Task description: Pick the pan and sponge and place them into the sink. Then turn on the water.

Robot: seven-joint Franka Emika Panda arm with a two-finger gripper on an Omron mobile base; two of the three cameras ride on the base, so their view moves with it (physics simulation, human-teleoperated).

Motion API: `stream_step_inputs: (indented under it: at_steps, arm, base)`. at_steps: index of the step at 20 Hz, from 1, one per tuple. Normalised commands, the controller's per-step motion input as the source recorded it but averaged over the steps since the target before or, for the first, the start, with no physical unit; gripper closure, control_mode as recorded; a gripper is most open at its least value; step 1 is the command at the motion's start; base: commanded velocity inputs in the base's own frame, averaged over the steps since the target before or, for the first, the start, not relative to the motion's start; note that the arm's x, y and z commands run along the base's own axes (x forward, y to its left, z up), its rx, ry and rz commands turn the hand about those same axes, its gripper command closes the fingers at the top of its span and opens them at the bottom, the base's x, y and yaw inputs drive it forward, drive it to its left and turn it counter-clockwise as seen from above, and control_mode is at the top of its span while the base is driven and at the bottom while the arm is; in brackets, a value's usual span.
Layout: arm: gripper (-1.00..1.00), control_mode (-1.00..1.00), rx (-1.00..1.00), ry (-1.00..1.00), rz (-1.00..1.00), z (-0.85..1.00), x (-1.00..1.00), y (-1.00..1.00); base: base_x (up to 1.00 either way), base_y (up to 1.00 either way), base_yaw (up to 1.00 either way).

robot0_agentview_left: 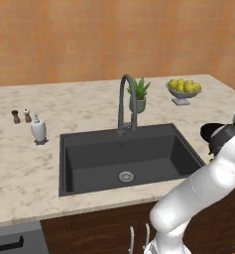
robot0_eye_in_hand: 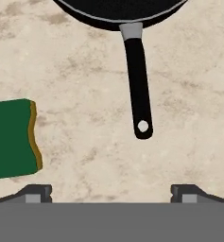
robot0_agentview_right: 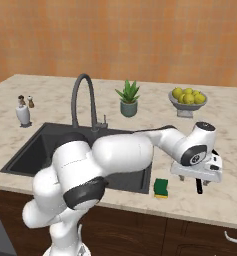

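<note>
The black pan (robot0_eye_in_hand: 118, 12) lies at the top of the hand view, its long handle (robot0_eye_in_hand: 138, 80) pointing down toward my fingers. The green and yellow sponge (robot0_eye_in_hand: 12, 139) rests on the marble to the handle's left, and also beside the hand near the counter's front edge (robot0_agentview_right: 161, 188). My gripper (robot0_eye_in_hand: 112, 193) hangs open above the counter just short of the handle's end, holding nothing; it shows right of the sink too (robot0_agentview_right: 197, 182). The dark grey sink (robot0_agentview_left: 114, 149) (robot0_agentview_right: 35, 150) holds nothing, with its arched faucet (robot0_agentview_left: 124, 99) behind it. The water is out of view.
A grey bowl of lemons (robot0_agentview_left: 183, 89) (robot0_agentview_right: 188, 100) and a potted plant (robot0_agentview_left: 139, 96) stand behind the sink. A white soap dispenser (robot0_agentview_left: 38, 130) and two small shakers (robot0_agentview_left: 21, 116) sit at the left. The counter's front edge runs close below the sponge.
</note>
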Motion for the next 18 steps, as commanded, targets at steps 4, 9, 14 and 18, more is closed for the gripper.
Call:
stream_step_inputs:
  at_steps: [4, 9, 14, 18]
  arm:
    - [-1.00, -1.00, 0.06, 0.03, 0.07, -0.29, 0.45, -0.28]
    - [-1.00, -1.00, 0.02, 0.04, 0.03, -0.19, 0.40, -0.18]
    - [-1.00, -1.00, 0.00, 0.02, 0.03, -0.33, 0.26, -0.19]
    - [-1.00, -1.00, 0.00, 0.00, 0.04, -0.48, 0.18, -0.07]
  base:
    - [0.00, 0.00, 0.00]
    - [0.00, 0.00, 0.00]
    - [0.00, 0.00, 0.00]
    - [0.00, 0.00, 0.00]
